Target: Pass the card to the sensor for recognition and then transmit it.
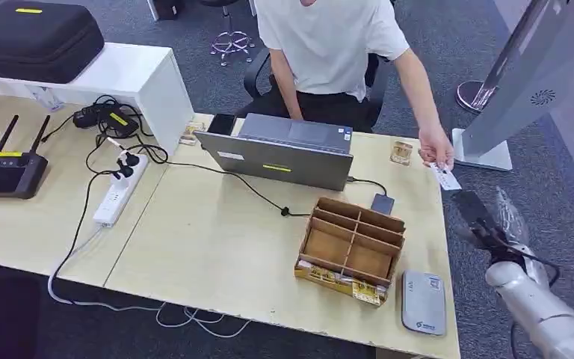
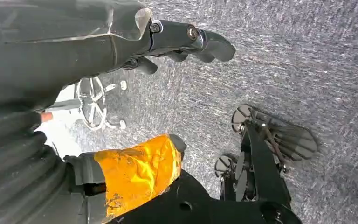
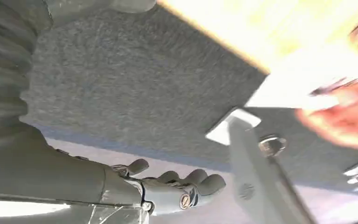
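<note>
Right hand (image 1: 486,224) raised, empty, near person's card (image 1: 444,176)

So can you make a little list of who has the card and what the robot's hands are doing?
card: white, held out past the table's edge by the person's hand, card at
right hand: just below the card, not touching it, empty
left hand: hanging over the grey carpet, empty
sensor: grey pad on the table's near corner

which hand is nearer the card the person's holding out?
Right. The right hand is raised just below the card held by the person's hand off the table's right edge. The left hand hangs over the carpet floor, away from the card.
</note>
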Action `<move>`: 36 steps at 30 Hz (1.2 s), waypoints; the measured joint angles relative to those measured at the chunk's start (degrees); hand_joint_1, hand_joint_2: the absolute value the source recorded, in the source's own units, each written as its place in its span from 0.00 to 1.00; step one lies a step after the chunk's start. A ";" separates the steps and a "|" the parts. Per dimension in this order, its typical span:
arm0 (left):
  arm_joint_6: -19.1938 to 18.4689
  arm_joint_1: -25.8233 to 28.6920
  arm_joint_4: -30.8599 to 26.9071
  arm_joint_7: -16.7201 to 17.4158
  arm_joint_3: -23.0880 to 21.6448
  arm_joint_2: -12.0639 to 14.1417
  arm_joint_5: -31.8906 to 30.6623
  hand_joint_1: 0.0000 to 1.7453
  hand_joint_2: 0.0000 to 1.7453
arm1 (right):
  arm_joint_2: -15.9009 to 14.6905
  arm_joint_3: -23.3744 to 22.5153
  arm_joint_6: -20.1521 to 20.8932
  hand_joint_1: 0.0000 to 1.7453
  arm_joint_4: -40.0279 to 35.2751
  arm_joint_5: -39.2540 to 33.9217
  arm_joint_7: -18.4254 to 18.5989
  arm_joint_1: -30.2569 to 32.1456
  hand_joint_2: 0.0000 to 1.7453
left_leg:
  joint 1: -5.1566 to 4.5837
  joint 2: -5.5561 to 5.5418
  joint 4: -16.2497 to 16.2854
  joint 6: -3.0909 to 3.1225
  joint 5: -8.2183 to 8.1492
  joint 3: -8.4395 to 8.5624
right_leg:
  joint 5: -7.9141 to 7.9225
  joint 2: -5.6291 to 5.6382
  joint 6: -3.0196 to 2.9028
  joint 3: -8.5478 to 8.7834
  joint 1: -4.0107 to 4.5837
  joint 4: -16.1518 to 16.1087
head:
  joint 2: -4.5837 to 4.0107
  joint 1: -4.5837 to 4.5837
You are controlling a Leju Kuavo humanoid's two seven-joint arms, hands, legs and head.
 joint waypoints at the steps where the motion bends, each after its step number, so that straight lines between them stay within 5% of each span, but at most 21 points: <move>1: -0.18 0.00 -0.02 -0.04 0.00 0.00 -0.15 0.00 1.00 | 0.09 -0.83 0.20 0.00 -1.03 1.66 0.31 0.31 1.00 | 0.00 0.00 0.00 0.00 0.00 0.00 | 0.00 0.00 0.00 0.00 0.00 0.00 | 0.00 0.00; 36: -7.30 -0.14 0.00 -1.27 0.00 -0.09 -4.39 0.00 1.00 | 3.10 -29.22 8.46 0.00 -37.83 59.19 11.82 9.92 1.00 | 0.01 0.08 0.00 -0.01 0.01 -0.05 | 0.03 0.06 0.01 -0.10 0.00 0.00 | 0.00 0.02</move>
